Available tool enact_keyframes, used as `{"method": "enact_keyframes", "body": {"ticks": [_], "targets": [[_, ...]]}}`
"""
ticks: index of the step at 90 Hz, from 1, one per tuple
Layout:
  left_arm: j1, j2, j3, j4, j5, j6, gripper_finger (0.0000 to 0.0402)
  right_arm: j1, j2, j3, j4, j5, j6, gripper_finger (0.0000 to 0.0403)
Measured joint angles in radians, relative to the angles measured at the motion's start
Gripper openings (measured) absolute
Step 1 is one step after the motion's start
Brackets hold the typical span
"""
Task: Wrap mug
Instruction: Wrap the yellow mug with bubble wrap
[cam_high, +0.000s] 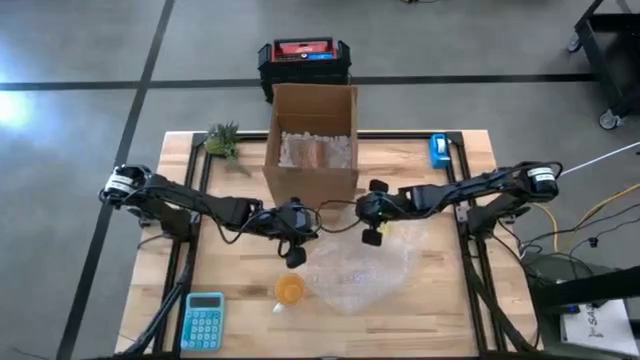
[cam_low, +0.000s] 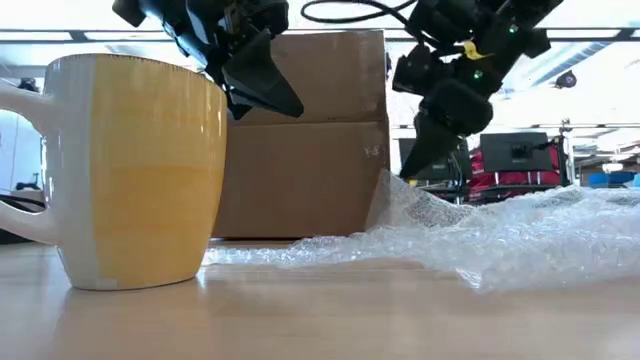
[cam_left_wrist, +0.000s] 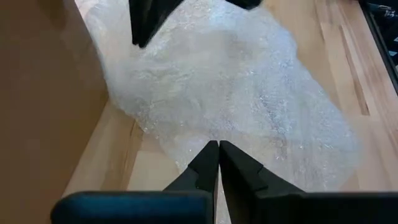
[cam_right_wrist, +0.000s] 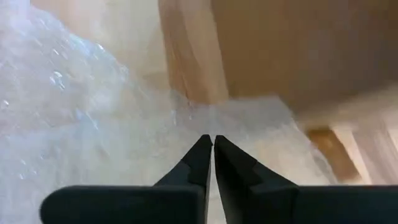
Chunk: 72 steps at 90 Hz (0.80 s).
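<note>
Both grippers hang above the bubble wrap (cam_high: 360, 270) near the box (cam_high: 312, 150), left gripper (cam_left_wrist: 218, 149) and right gripper (cam_right_wrist: 213, 142) with fingers closed and empty; the mug (cam_high: 289, 290) stands apart on the tabletop (cam_high: 440, 310)

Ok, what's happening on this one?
Two robot arms are set up to wrap a yellow mug in bubble wrap. The mug stands on the table at the sheet's edge, not yet wrapped. Both grippers hang shut and empty in front of the cardboard box: the left gripper just behind the mug, the right gripper above the sheet's far edge.
</note>
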Motion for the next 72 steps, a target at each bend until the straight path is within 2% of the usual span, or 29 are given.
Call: {"method": "enact_keyframes", "body": {"ticks": [15,39,51,72], "targets": [[0.000,0.000,0.000,0.003,0.000,0.000,0.0000,-0.023,0.044,-0.006,-0.011,0.001,-0.021,0.0073],[0.000,0.000,0.000,0.002,0.000,0.000,0.0000,-0.043,0.195,-0.006,0.075,0.012,-0.084,0.0156],[0.000,0.000,0.000,-0.001,0.000,0.000,0.0000,-0.043,0.253,-0.004,0.091,0.027,-0.087,0.0162],[0.000,-0.001,0.000,-0.001,0.000,0.000,0.0000,-0.043,0.234,-0.006,0.077,0.027,-0.090,0.0133]]}}
